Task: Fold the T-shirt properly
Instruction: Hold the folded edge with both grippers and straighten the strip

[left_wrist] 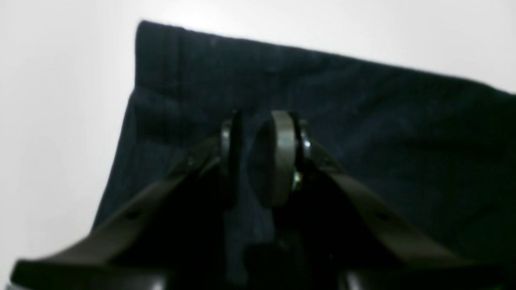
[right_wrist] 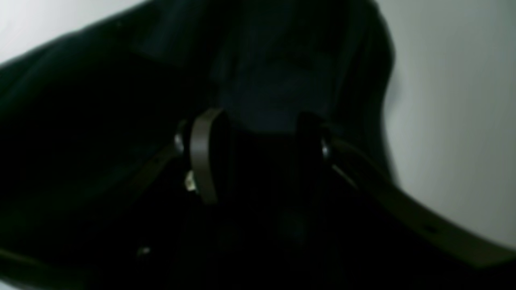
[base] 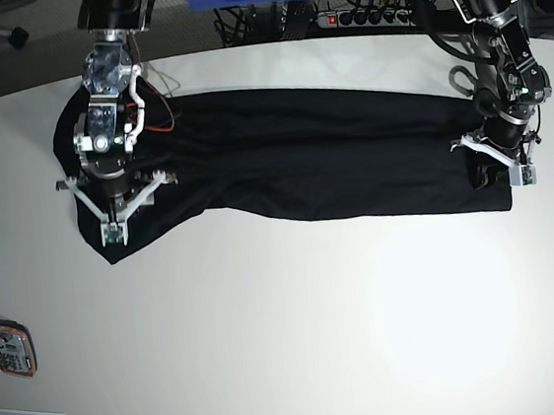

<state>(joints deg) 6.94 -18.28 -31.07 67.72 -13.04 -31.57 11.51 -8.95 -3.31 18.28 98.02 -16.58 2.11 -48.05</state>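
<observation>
Both arms are black and silver metal with white bracket struts near the wrists, red cable on the right arm, and dark round-padded gripper fingers.

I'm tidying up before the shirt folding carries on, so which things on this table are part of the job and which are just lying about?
Part of the job:
- T-shirt
- left tool, at one end
- right tool, at the other end

Lying about:
- small device at the table edge
- power strip behind the table

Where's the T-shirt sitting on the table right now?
In the base view the T-shirt lies as a long band across the table's far half, the right gripper over its left end, the left gripper over its right end.
</observation>
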